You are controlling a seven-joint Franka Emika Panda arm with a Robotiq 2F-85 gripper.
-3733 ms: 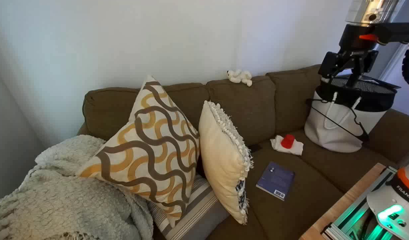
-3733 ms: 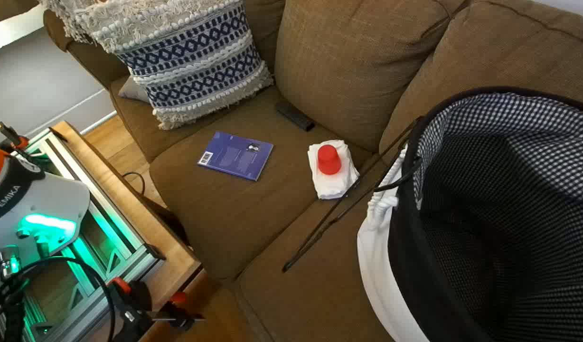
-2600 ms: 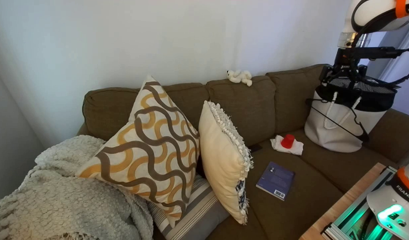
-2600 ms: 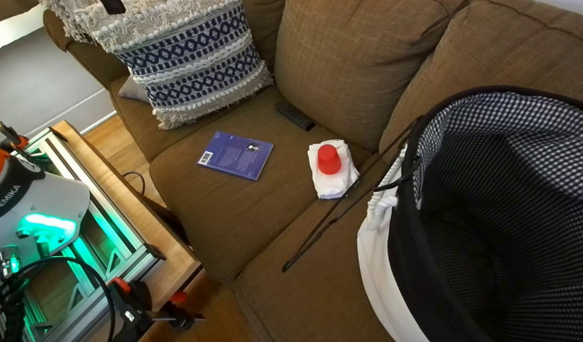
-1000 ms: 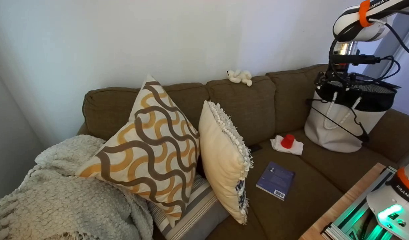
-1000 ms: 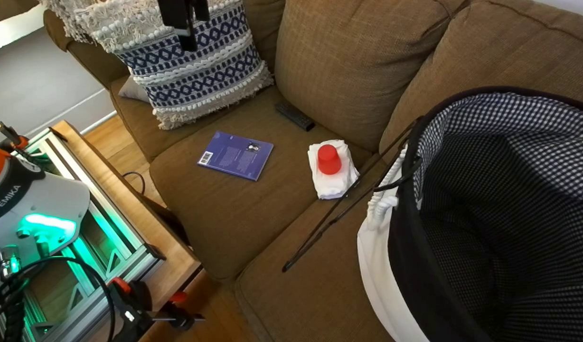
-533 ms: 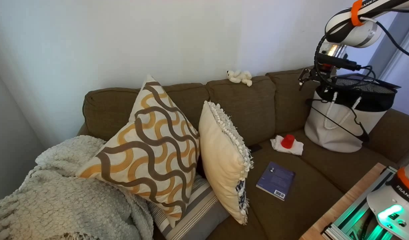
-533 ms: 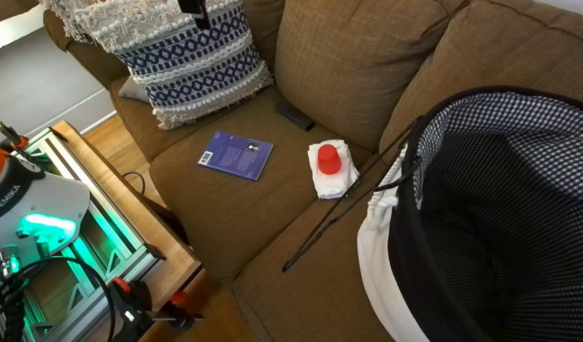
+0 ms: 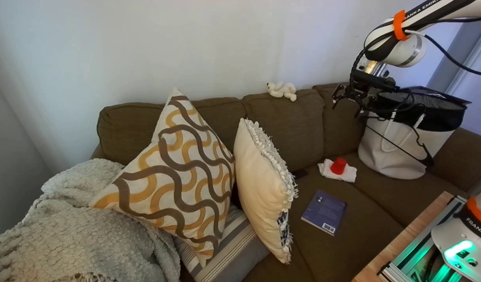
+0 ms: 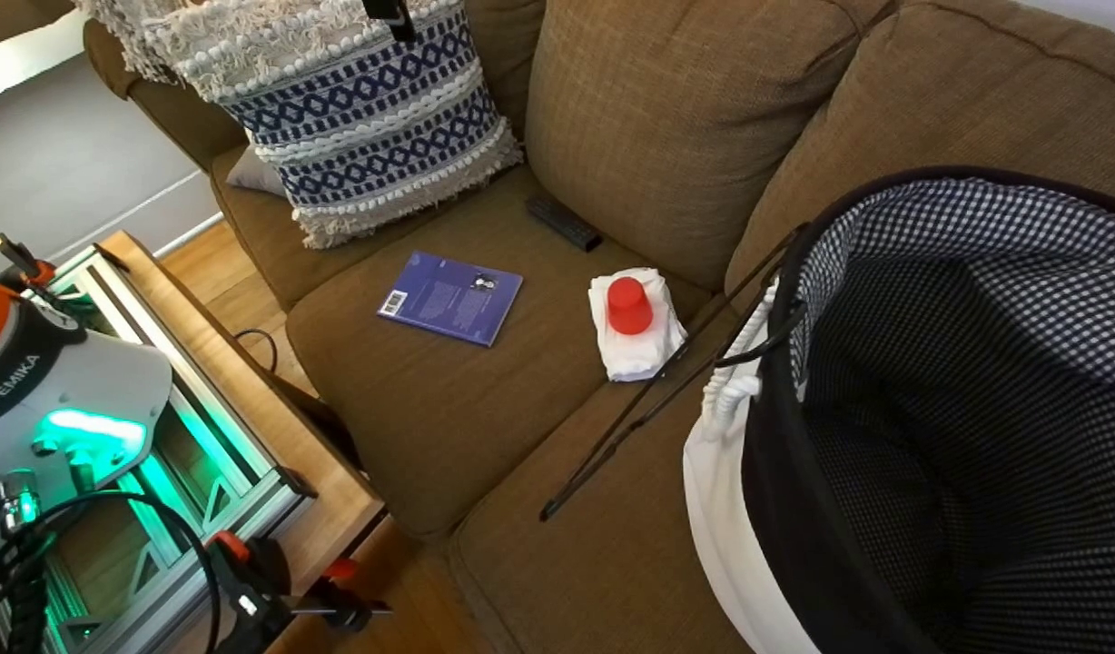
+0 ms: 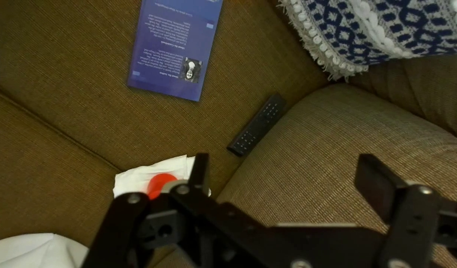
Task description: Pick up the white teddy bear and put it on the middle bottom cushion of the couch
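The small white teddy bear lies on top of the couch's middle back cushion, against the wall; it is out of view in the wrist view. The couch is dark olive-brown. Its middle bottom cushion bears a purple book and also shows in the wrist view. My gripper is open and empty, tilted, in the air to the right of the bear and apart from it. In the wrist view the gripper's jaws stand wide apart above a back cushion. One finger shows at the top of an exterior view.
A tall white-and-black basket with a black hanger stands at the couch's right. A red cup sits on a white cloth. The purple book, a remote and a fringed pillow are on the couch.
My gripper first came down in front of the basket, then moved left toward the bear's side and tilted. The bear, book, cup and basket have not moved.
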